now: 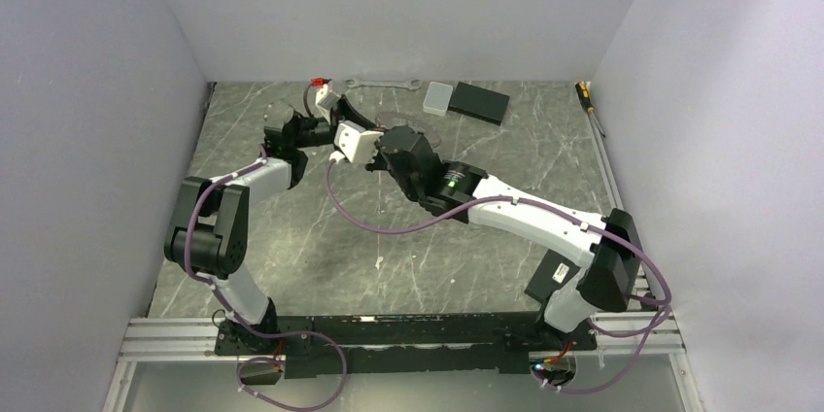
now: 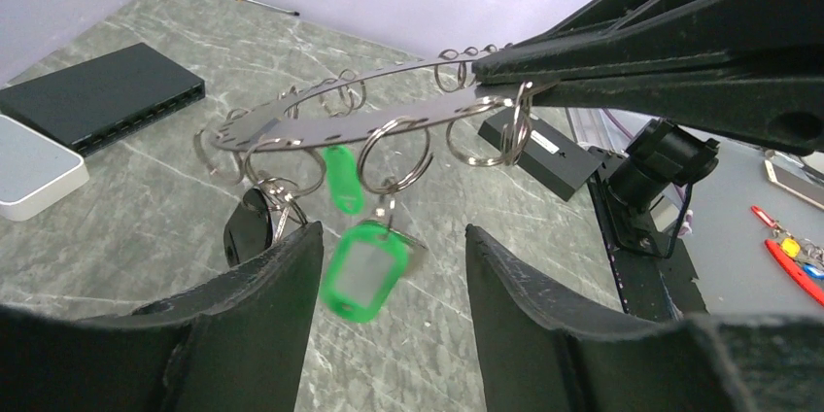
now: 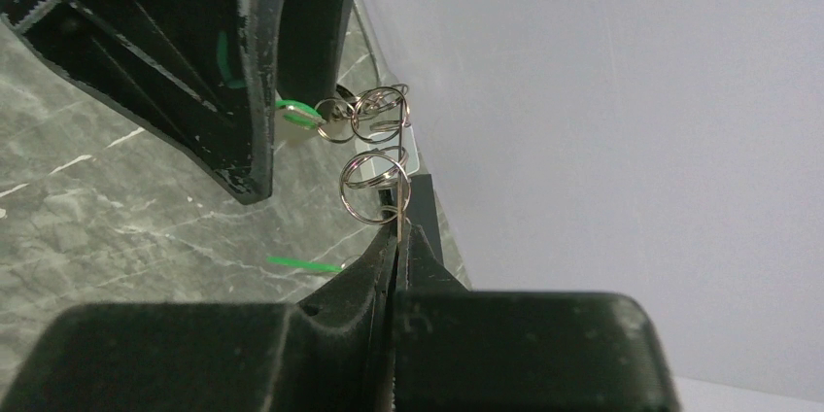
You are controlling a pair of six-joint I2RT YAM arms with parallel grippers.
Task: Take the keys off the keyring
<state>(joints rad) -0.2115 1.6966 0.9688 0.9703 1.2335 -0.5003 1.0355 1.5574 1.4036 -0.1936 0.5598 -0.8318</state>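
Observation:
The keyring (image 2: 321, 111) is a thin flat grey metal loop carrying several split rings, hanging in the air. My right gripper (image 3: 398, 229) is shut on one end of it, and its black fingers (image 2: 622, 52) reach in from the upper right of the left wrist view. Two green-headed keys (image 2: 367, 271) and one black-headed key (image 2: 248, 227) dangle from the rings. My left gripper (image 2: 391, 237) is open just below them, with the larger green head between its fingers and touching neither. In the top view both grippers (image 1: 364, 135) meet at the back centre.
A silver wrench (image 1: 379, 84), a white box (image 1: 438, 98) and a flat black box (image 1: 480, 102) lie by the back wall. A screwdriver (image 1: 586, 96) lies at the back right edge. A red cable plug sits on my left gripper.

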